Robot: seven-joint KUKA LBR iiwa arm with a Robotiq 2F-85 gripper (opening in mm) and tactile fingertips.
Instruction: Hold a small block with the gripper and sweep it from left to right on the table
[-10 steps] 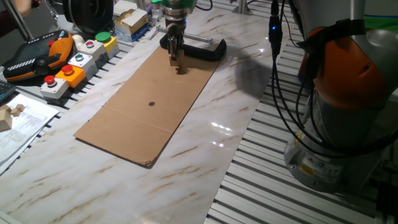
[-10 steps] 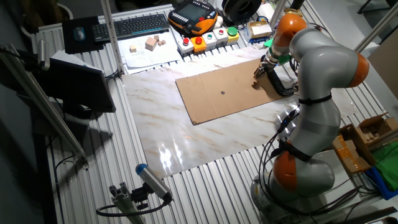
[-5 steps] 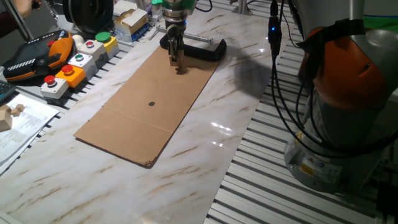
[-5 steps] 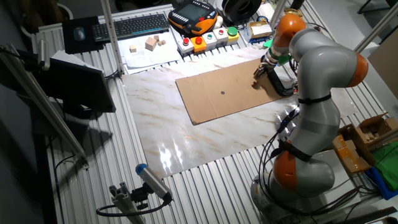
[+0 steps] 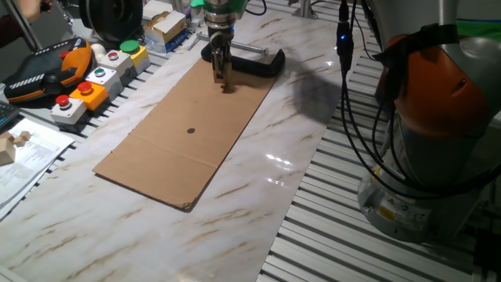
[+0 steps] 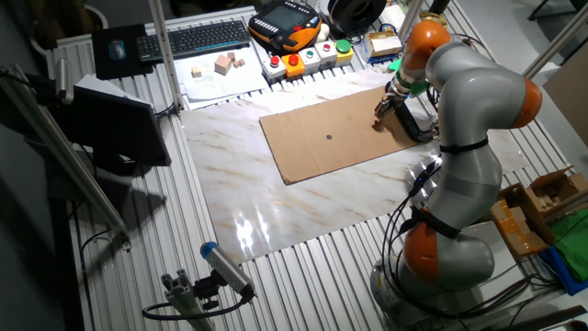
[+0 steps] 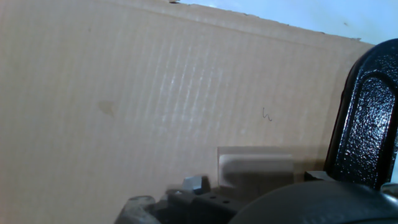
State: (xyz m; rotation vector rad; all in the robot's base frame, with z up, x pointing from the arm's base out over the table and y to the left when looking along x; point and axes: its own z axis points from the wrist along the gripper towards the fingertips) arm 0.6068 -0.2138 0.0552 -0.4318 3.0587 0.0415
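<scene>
My black gripper (image 5: 221,80) points straight down at the far right end of the brown cardboard sheet (image 5: 188,133), which lies on the white marble table (image 5: 301,117). Its fingers stand wide apart at the small tan block (image 5: 226,87), which rests against the cardboard. In the other fixed view the gripper (image 6: 379,117) and the block (image 6: 377,121) sit at the cardboard's right end. In the hand view the block (image 7: 255,163) is low in the middle, just beyond the hand's body, over the cardboard (image 7: 124,93).
A black clamp (image 5: 254,63) lies right behind the gripper; it also shows in the hand view (image 7: 367,118). Button boxes (image 5: 94,78) and a teach pendant (image 5: 39,70) line the left edge. Loose wooden pieces (image 6: 220,64) lie on paper near a keyboard (image 6: 197,37).
</scene>
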